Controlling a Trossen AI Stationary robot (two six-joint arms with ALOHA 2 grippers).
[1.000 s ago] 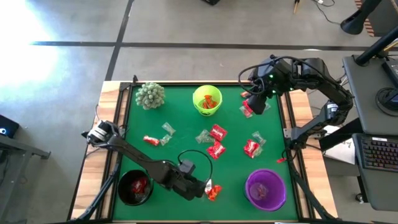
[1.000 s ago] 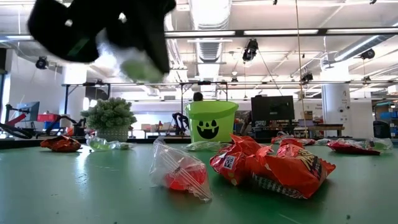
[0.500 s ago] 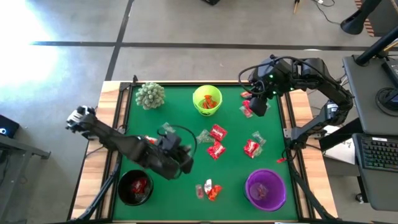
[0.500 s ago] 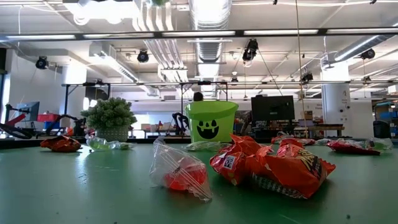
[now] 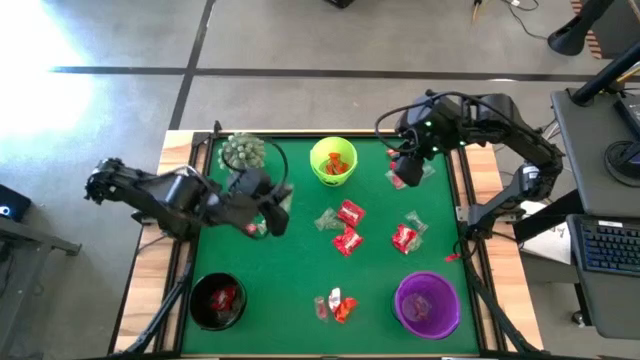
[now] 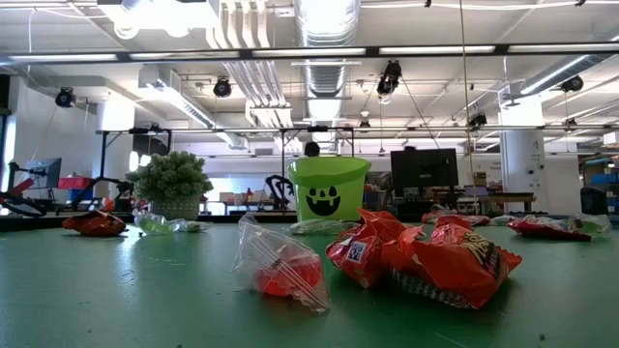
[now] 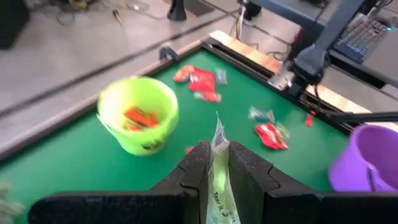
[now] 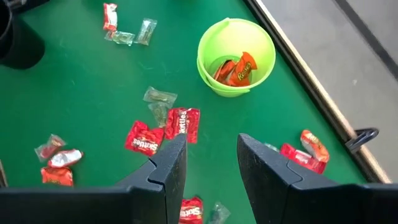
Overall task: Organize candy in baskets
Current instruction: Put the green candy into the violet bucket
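My left gripper [image 5: 278, 203] hangs above the table's left half, between the spiky plant [image 5: 242, 150] and the lime green basket [image 5: 333, 161], shut on a pale clear-greenish candy [image 7: 217, 163]. My right gripper [image 5: 408, 172] waits open above the far right corner, its fingers [image 8: 168, 163] with nothing between them. The lime basket [image 7: 138, 112] holds orange candy. The black basket [image 5: 217, 300] with red candy stands at the near left, the purple basket [image 5: 427, 303] at the near right. Loose red candies [image 5: 347, 226] and clear ones [image 5: 327, 218] lie on the green mat. My left gripper pinches the clear-greenish wrapper between its two fingers, and the wrapper's crinkled end [image 7: 217, 132] sticks out past the fingertips. The fingers slant down from the table's left side. The candy is lifted clear of the mat.
More candy lies near the front edge [image 5: 335, 305], at the right [image 5: 403, 238] and under the right gripper [image 5: 398, 178]. In the low view a clear wrapper [image 6: 280, 266] and red packs [image 6: 426, 256] lie close. A wooden rim [image 5: 180, 150] frames the mat.
My left gripper has risen from beside the black basket near the front edge. It has travelled toward the far left, up to the plant and lime basket, rolling as it went and staying shut. The right arm has kept still.
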